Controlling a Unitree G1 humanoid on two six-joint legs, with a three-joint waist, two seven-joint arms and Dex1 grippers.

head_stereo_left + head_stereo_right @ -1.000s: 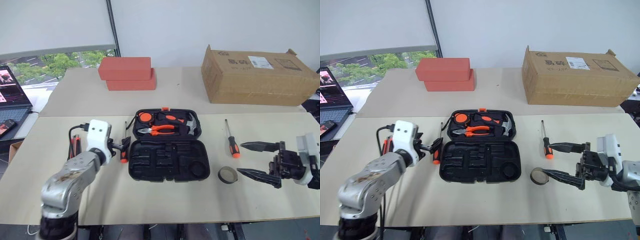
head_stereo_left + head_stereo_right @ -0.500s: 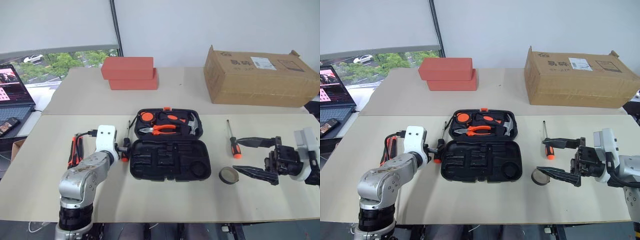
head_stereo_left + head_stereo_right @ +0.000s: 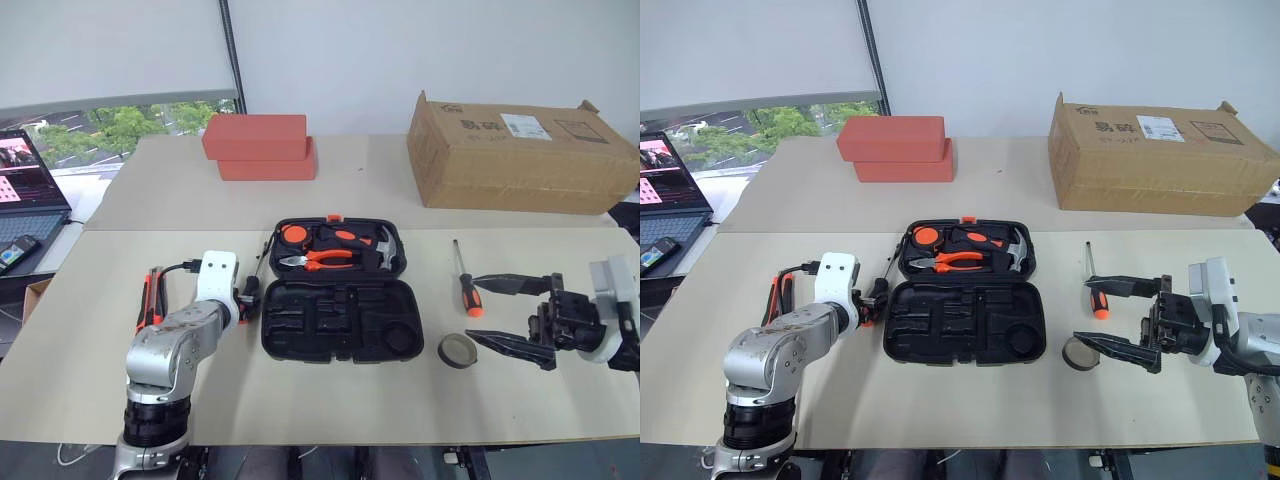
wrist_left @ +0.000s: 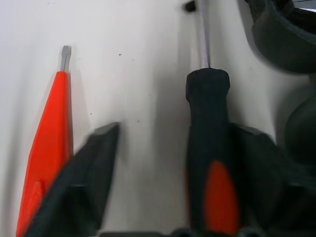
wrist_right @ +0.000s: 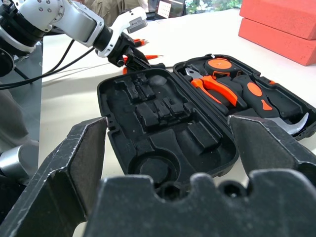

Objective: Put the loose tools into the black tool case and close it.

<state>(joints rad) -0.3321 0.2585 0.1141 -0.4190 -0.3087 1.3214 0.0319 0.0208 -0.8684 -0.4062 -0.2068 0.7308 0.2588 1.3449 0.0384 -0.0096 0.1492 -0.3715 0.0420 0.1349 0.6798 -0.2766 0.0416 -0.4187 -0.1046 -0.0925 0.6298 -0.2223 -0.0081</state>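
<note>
We note the left gripper (image 4: 163,163) straddling the screwdriver (image 4: 207,148) just left of the open black tool case (image 3: 338,318) mid-counter, fingers narrowing, not yet clamped. Right gripper (image 3: 1118,318) waits wide. Next: grip firmly, lift into a recess.

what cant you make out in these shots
- Left gripper grip: the left wrist view has the screwdriver between the jaws, contact unclear.
- Orange tool: bottom edge cuts it off.
- Knife: the left arm partly hides it in the head views.
- Box label: too small.
</note>
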